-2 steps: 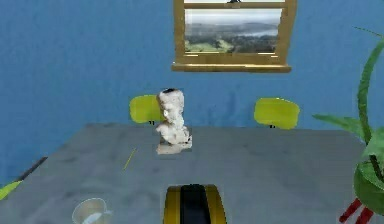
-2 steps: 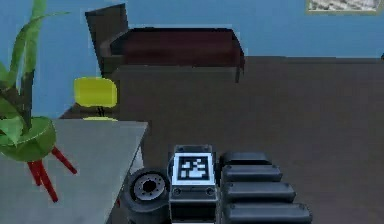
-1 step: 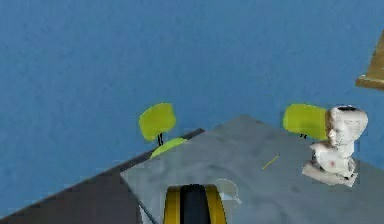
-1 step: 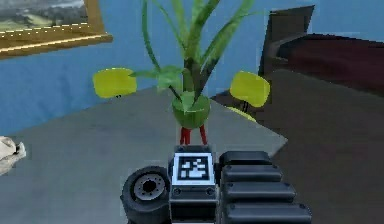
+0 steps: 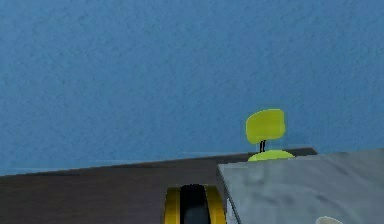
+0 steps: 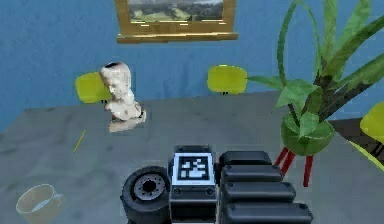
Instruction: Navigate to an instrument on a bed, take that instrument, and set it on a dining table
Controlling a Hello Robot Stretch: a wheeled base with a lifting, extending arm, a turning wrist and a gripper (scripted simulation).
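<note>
1. Claw (image 6: 147,196): sits low at the arm side view's bottom edge, left of the white marker (image 6: 196,167); cannot tell its grip, nor whether it holds anything.
2. Faces the grey dining table (image 6: 210,125) just beyond, bearing a white bust (image 6: 122,95) and a glass cup (image 6: 40,200).
3. Shares the view with yellow chairs (image 6: 227,78) and a potted plant (image 6: 308,130) on the right.

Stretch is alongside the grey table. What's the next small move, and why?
Probably extend the arm a little out over the table. The table lies right along the arm side, with bare top beyond the gripper, between the bust and the plant pot. One caveat: I cannot tell whether the gripper holds anything, so this only makes sense if the instrument is in it.
</note>
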